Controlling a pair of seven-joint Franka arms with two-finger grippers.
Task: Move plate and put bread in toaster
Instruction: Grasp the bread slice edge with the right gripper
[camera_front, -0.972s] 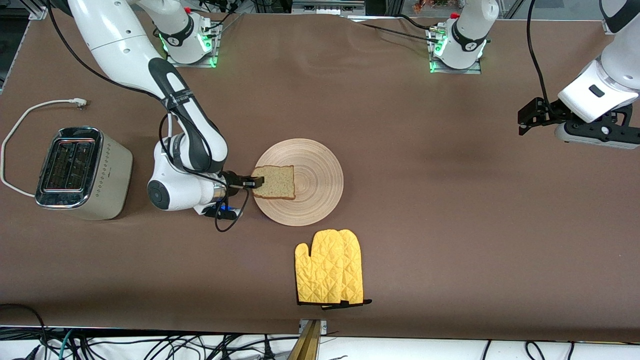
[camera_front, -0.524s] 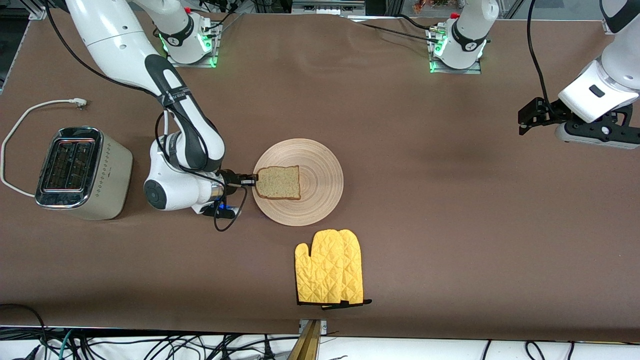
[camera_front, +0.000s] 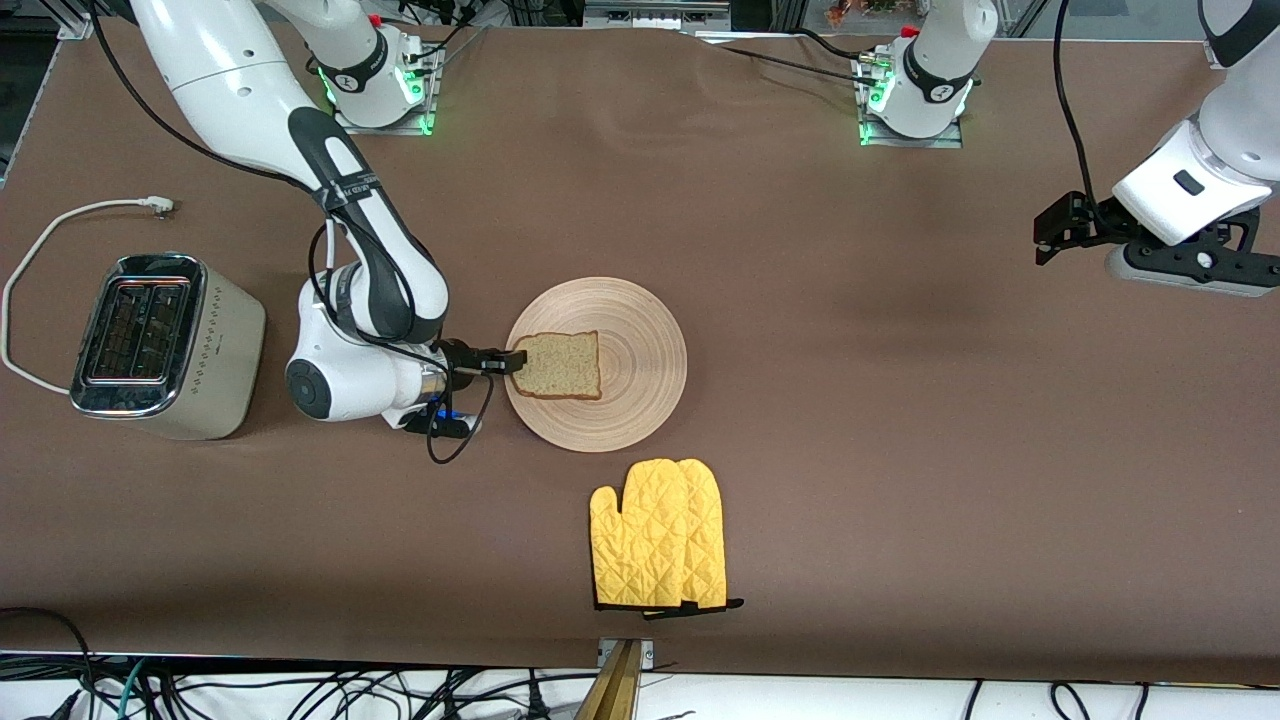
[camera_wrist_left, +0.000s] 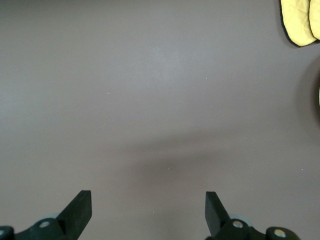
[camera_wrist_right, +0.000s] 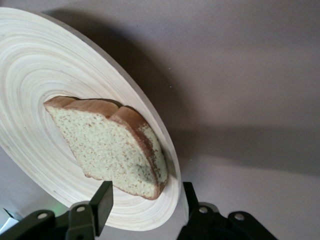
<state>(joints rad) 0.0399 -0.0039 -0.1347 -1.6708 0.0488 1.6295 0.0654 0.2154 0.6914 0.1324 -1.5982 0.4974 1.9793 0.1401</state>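
Pale wood plate carries the bread, frame centre.
Right gripper spread at its crust; left gripper released, upper right.

You cannot see where the right gripper meets the bread: in the front view its fingertips merge with the slice's edge at the plate rim. In the right wrist view the plate is cut off at the picture's edge, and so are the fingers' bases. Beside the plate, the oven mitt shows only a corner in the left wrist view. The left gripper shows only its fingertips there.
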